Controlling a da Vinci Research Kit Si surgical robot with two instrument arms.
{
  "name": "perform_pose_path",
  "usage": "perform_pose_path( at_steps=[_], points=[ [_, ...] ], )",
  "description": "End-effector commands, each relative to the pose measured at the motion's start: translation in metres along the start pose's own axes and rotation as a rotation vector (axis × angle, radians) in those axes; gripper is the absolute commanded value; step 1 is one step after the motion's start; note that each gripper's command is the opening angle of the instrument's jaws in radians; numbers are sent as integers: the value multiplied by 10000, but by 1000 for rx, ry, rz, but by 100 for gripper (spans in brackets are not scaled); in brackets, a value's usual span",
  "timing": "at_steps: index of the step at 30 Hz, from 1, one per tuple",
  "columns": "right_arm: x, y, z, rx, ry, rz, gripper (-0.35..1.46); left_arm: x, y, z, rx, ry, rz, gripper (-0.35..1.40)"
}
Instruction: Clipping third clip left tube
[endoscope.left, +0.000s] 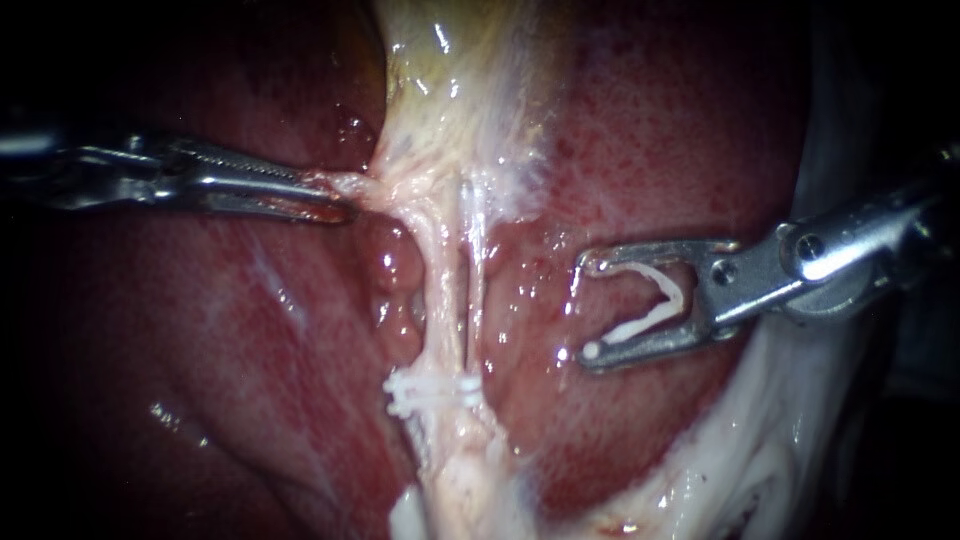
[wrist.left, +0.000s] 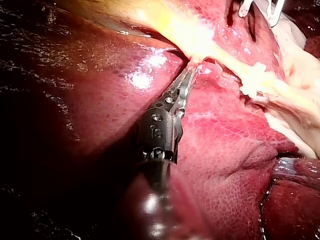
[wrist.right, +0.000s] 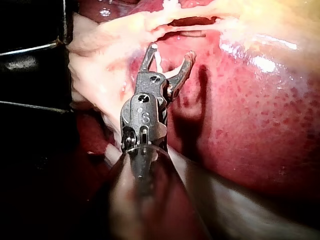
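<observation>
Liver (endoscope.left: 250, 330): the red bed behind the left tube (endoscope.left: 437, 290) on both its sides. Neither tip should dig into it.
Gallbladder (endoscope.left: 450, 90): pale and yellowish, above the left tube, which runs down from its narrow end.
Right instrument (endoscope.left: 588, 305): well apart to the right of the left tube, tips facing it. The jaws are spread wide yet hold the loaded clip.
Left instrument (endoscope.left: 338, 200): just left of the tube's upper end, jaws clenched on pale tissue (endoscope.left: 365, 185). That sideways pull looks worth holding steady.
Right tube (endoscope.left: 474, 270): a thinner strand just beside the left tube, with a narrow slit between them.
Placed clips (endoscope.left: 430, 392): white, across the left tube's lower end.
Loaded clip (endoscope.left: 640, 326): an open V with a leg against each jaw. I judge it belongs on the left tube's bare stretch above the placed clips. It should sit square to the tube with the right tube outside, and both tips should show past the tube before closing.
</observation>
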Motion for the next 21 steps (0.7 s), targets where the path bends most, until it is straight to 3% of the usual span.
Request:
perform_pose_path(
  at_steps=[1,6,9,15,21],
  points=[
    [0,0,0,0,0,0,50,2,0,-2,-1,0,-1,-35],
    [0,0,0,0,0,0,50,17,6,-23,-11,2,-9,-35],
    [0,0,1,0,0,0,50,29,9,-41,-8,24,-23,-35],
    [3,-1,4,10,2,1,50,48,7,-76,15,54,-3,-35],
    [17,-1,24,59,37,29,50,50,7,-80,20,61,0,-35]
  ],
)
